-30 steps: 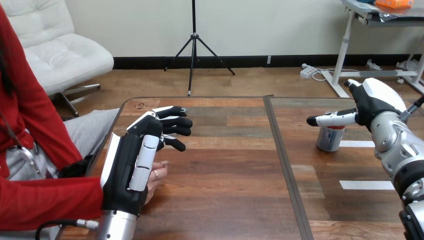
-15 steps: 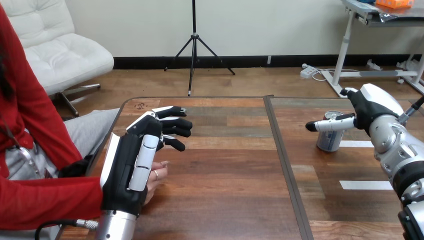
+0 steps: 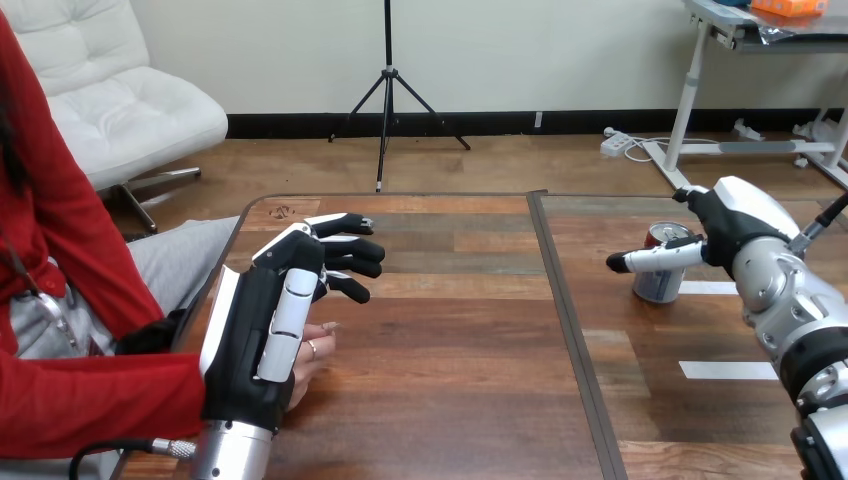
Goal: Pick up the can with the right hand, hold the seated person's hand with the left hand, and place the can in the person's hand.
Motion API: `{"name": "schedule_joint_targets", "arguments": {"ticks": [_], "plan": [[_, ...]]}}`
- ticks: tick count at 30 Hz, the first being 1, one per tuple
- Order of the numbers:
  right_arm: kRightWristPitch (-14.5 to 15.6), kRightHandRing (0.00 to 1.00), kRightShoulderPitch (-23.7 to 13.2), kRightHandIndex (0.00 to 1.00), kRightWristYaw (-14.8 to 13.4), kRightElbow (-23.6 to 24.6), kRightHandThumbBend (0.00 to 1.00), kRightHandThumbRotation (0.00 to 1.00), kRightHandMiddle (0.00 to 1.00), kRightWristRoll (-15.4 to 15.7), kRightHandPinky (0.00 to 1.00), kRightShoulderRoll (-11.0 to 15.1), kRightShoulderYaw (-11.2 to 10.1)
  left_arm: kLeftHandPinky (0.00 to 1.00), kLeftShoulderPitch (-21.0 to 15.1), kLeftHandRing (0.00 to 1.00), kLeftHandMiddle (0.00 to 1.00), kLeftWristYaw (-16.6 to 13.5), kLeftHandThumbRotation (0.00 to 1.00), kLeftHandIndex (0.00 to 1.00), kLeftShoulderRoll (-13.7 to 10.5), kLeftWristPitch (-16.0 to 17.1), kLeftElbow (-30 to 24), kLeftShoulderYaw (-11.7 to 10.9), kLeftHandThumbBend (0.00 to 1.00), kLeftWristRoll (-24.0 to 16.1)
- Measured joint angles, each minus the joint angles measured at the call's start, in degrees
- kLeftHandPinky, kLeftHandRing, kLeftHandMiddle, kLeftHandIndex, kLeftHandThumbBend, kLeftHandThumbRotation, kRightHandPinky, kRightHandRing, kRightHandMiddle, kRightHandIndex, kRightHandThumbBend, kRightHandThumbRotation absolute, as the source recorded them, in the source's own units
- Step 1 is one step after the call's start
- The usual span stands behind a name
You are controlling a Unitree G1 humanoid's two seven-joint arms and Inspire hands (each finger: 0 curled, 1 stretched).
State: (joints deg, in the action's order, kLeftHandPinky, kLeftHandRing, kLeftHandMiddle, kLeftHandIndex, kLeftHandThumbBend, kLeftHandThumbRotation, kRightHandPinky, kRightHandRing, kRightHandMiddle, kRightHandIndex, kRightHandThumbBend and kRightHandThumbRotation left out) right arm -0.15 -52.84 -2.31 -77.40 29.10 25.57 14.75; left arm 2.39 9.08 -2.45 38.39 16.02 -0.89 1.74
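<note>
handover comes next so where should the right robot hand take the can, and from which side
Grip the can round its side wall near mid-height, coming from its right, where the right robot hand is. It stands upright, so the round wall suits a wrap, and its bottom stays free to set in a palm.

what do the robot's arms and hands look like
Silver, rounded metal forearms on both sides. The left hand is black with long white shells on its back and black-and-white jointed fingers. The right hand has a domed white shell over black, and a white finger tipped in black.
</note>
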Motion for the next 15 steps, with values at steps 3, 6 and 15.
{"name": "schedule_joint_targets", "arguments": {"ticks": [3,6,15], "plan": [[0.2,0.91,0.1,0.92,0.0,0.0,1.00,0.46,0.93,-0.1,0.82,-0.4,0.0,0.45,0.0,0.57,0.58,0.0,1.00,0.63,0.0,0.0,0.0,0.0,0.56,0.0],[0.2,0.90,0.3,0.92,0.3,0.0,1.00,0.46,0.93,-0.1,0.80,-0.7,0.0,0.45,0.0,0.57,0.58,0.1,1.00,0.63,0.0,0.0,0.0,0.0,0.56,0.1],[0.5,0.88,0.7,0.90,1.4,0.0,1.00,0.48,0.91,-0.1,0.75,-0.9,0.1,0.45,0.0,0.57,0.58,0.1,1.00,0.63,-0.1,0.0,0.0,-0.1,0.58,0.1]]}}
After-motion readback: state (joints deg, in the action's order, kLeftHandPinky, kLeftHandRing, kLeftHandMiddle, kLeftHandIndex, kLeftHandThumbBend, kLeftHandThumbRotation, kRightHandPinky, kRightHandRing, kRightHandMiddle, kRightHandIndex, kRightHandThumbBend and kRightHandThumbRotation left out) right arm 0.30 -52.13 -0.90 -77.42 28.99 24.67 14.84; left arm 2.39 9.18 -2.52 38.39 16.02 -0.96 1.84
